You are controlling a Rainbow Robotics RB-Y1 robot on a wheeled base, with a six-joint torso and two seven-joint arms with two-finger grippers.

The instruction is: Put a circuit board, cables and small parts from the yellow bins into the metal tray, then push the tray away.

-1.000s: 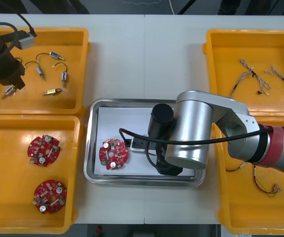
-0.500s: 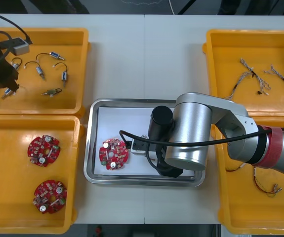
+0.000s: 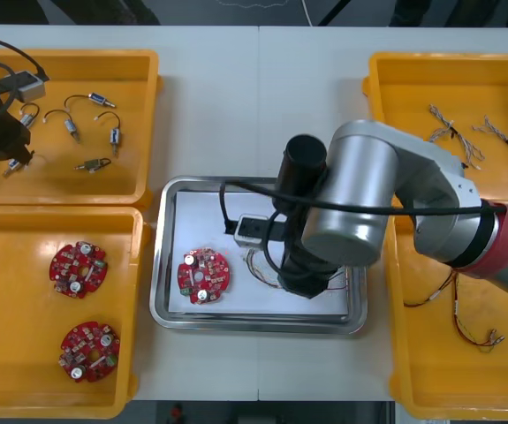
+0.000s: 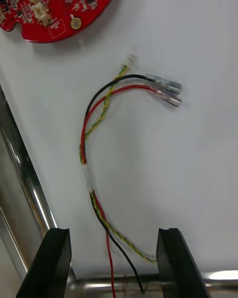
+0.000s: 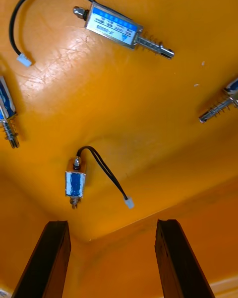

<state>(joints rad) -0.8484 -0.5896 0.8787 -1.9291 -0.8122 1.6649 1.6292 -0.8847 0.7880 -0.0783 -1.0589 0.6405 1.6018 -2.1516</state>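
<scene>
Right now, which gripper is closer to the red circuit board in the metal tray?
Right. The right gripper hangs open over the metal tray, beside the circuit board, above a red and yellow cable. The left gripper is apart, over the far left yellow bin.

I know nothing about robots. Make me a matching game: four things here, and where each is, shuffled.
1 left gripper
2 right gripper
3 red and yellow cable
4 small metal parts

a lying in the far left yellow bin
b open, above the metal tray
c in the tray, beside the circuit board
d open, above that far left bin

Pairs: 1-d, 2-b, 3-c, 4-a
</scene>
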